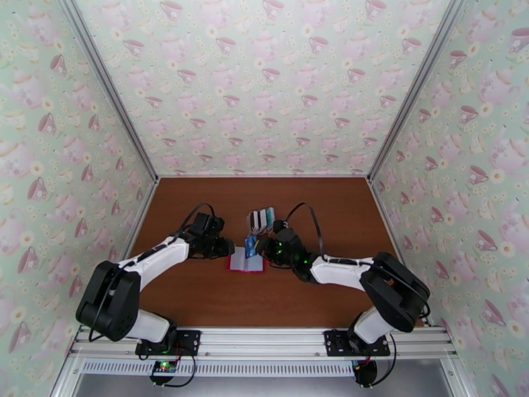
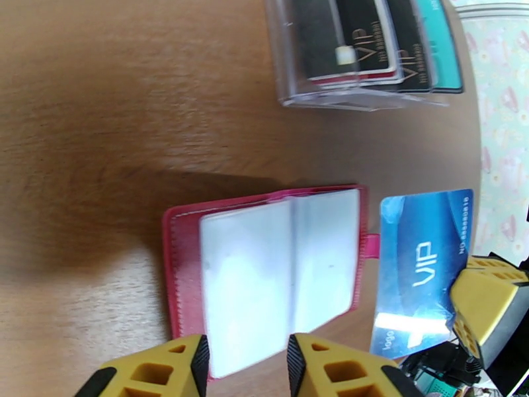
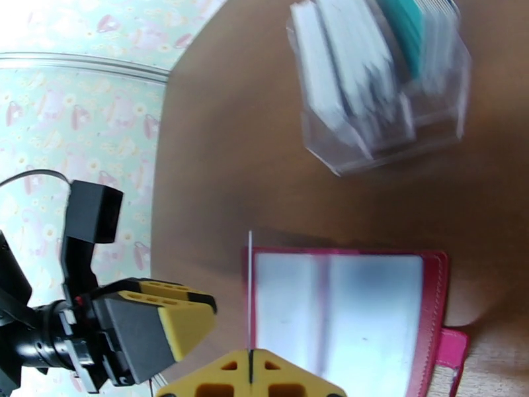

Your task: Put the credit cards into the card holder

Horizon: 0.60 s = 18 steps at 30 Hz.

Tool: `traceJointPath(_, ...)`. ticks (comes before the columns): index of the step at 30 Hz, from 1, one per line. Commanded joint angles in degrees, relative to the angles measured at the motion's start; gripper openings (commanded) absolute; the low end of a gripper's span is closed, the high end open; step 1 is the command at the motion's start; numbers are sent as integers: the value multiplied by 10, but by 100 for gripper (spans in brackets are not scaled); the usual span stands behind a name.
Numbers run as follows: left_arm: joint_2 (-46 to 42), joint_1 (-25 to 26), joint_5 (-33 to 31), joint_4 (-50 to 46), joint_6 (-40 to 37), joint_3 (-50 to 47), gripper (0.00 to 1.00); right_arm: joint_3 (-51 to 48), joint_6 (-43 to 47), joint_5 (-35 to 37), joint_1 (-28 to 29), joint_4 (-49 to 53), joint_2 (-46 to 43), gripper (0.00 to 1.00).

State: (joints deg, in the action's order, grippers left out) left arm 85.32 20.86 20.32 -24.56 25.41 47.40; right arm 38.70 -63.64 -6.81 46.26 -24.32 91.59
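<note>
Overhead looks down; close wrist cameras share the card holder.

Red card holder open flat, pale pockets up, blue card on edge beside it, remaining cards upright nearby

the rack stands on the table behind the card holder.

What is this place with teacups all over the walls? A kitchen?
Probably not: it looks like a small robot test booth. Teacup wallpaper covers panels in a metal frame around a wooden table, and a left arm and right arm are bolted to a rail at its near edge.
</note>
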Motion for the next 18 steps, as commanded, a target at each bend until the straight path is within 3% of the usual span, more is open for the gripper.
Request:
traceJointPath(1,18,6,-19,7,-14,-16,38,-19,-18,28,10,-59,14,0)
traceJointPath(11,42,22,-47,32,-21,-36,38,-65,-38,70,33,-147,51,0)
traceJointPath(18,55,29,-75,26,-23,-38,37,-72,-40,78,37,-157,61,0)
